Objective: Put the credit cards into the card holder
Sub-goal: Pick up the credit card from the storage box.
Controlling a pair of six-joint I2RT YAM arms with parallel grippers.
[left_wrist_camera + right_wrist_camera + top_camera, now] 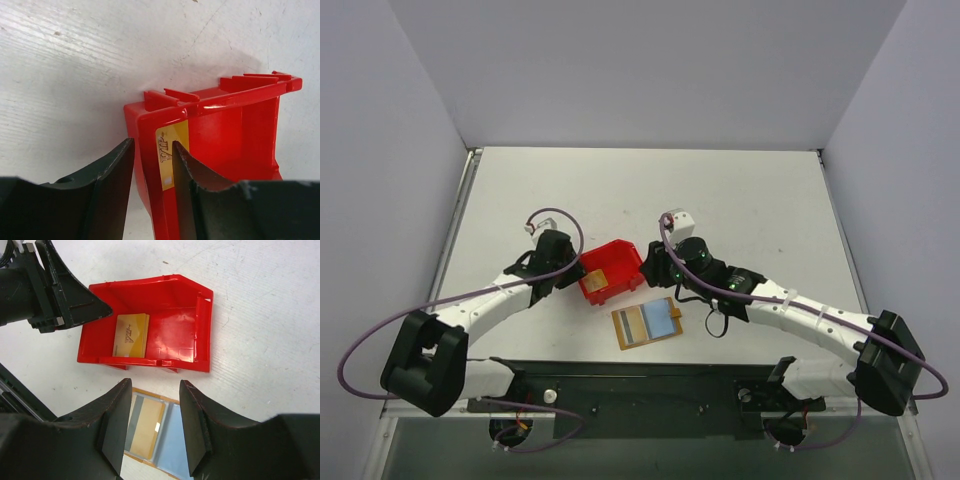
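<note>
White table [740, 200] fills the top view, and a red bin [620, 262] stands on it. The golden credit cards [596, 276] lie inside the bin, at its left end. The card holder [647, 324] lies open just in front of the bin. The left gripper [578, 275] is at the bin's left wall, the right gripper [648, 268] at its right side.

From the left wrist, the jaws stand apart, one finger outside the bin's wall and the other inside, beside the cards.

From the right wrist, the jaws stand apart and empty above the card holder.
</note>
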